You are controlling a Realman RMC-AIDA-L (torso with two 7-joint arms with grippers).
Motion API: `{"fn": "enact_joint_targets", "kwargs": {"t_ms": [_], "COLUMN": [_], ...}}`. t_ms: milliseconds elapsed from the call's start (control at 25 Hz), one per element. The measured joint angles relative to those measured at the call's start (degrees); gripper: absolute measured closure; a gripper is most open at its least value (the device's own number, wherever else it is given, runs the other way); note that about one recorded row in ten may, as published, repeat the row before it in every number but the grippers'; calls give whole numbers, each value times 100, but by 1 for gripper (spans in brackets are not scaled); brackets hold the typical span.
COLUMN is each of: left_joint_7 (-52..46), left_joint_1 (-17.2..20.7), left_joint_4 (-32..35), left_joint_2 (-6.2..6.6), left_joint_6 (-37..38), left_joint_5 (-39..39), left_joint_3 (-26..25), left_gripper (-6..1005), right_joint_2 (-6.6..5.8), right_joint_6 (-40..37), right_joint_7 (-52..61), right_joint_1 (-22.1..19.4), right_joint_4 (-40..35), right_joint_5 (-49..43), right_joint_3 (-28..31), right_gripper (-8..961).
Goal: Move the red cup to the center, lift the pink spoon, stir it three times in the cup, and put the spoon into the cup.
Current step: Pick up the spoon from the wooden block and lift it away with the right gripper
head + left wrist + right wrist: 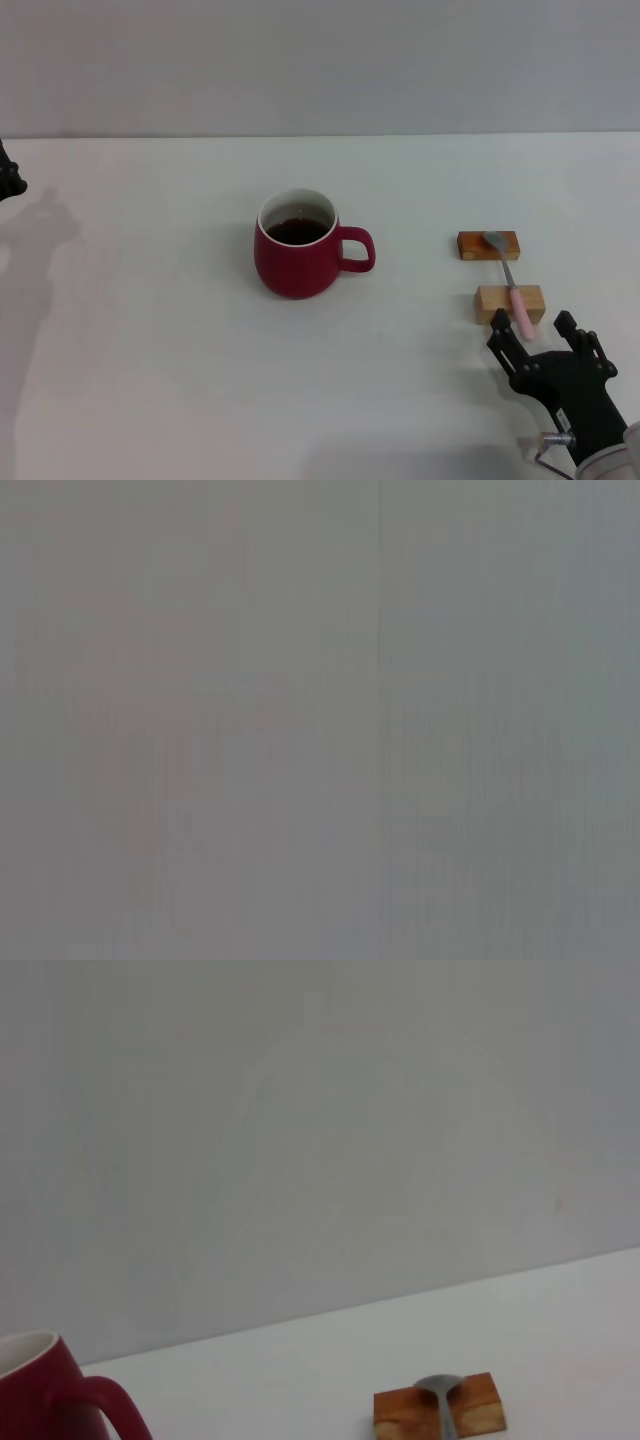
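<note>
The red cup [297, 258] stands upright near the middle of the white table, holding dark liquid, with its handle toward the right; part of the cup [45, 1392] also shows in the right wrist view. The pink spoon [511, 284] lies across two wooden blocks at the right, its grey bowl [437, 1388] on the far block and its pink handle on the near one. My right gripper [535, 335] is open just in front of the handle end, with nothing in it. Only a dark part of my left gripper [8, 176] shows at the far left edge.
The far wooden block [488, 245] and the near wooden block [509, 303] carry the spoon. The white table [150, 380] ends at a grey wall behind. The left wrist view shows only plain grey.
</note>
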Motion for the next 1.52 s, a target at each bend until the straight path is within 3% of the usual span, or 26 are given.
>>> {"fn": "enact_joint_targets", "kwargs": {"t_ms": [1520], "left_joint_7": [163], "left_joint_1": [53], "left_joint_4": [45], "left_joint_2": [-23], "left_joint_6": [103], "left_joint_5": [-3], "left_joint_3": [0], "left_gripper": [890], "right_joint_2": [0], "right_joint_6": [-43], "right_joint_7": [145], "right_joint_1": [8], "right_joint_4": [1], "right_joint_5": [-12], "right_joint_3": [-70], "right_gripper": [137]}}
